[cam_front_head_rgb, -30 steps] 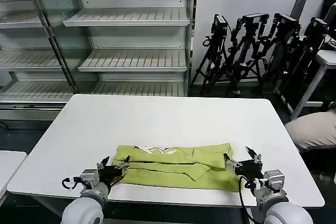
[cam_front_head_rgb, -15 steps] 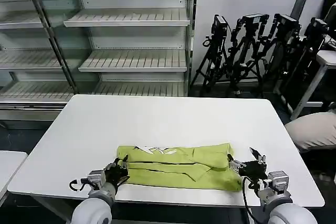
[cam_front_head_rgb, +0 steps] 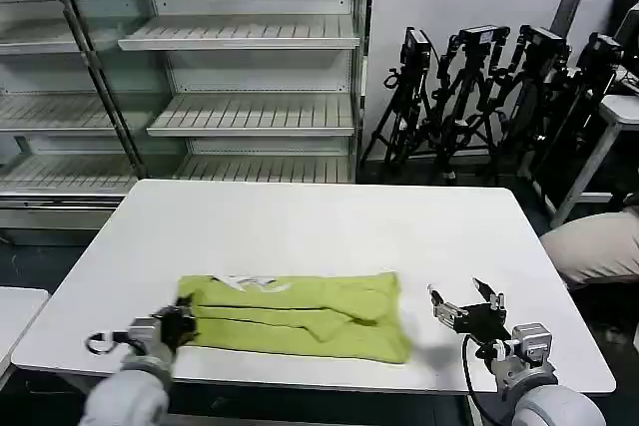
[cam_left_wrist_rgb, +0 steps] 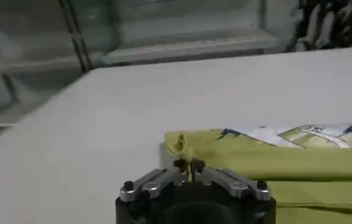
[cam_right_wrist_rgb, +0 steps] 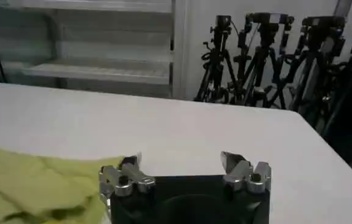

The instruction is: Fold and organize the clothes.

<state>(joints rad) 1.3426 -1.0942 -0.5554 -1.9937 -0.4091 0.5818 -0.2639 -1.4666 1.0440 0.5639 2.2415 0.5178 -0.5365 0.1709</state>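
Note:
The clothes are one lime yellow-green T-shirt (cam_front_head_rgb: 300, 311), folded into a long strip near the white table's (cam_front_head_rgb: 319, 226) front edge. My left gripper (cam_front_head_rgb: 180, 320) is at the strip's left end, shut on its edge. In the left wrist view the fingertips (cam_left_wrist_rgb: 180, 164) pinch a thin fold of the shirt (cam_left_wrist_rgb: 285, 159). My right gripper (cam_front_head_rgb: 466, 303) hovers low over bare table, a little beyond the strip's right end. It is open and holds nothing. In the right wrist view the right gripper (cam_right_wrist_rgb: 179, 161) has its jaws wide apart, and the shirt (cam_right_wrist_rgb: 36, 185) lies just beside one finger.
Empty metal shelving (cam_front_head_rgb: 240, 77) stands behind the table. A row of black camera tripods (cam_front_head_rgb: 489, 97) is at the back right. Beige trouser-like fabric (cam_front_head_rgb: 599, 246) shows at the right edge. A smaller white surface (cam_front_head_rgb: 15, 311) sits at the lower left.
The right gripper has stayed open and barely moved. The left gripper has moved left, still shut, dragging the whole strip leftward along the table.

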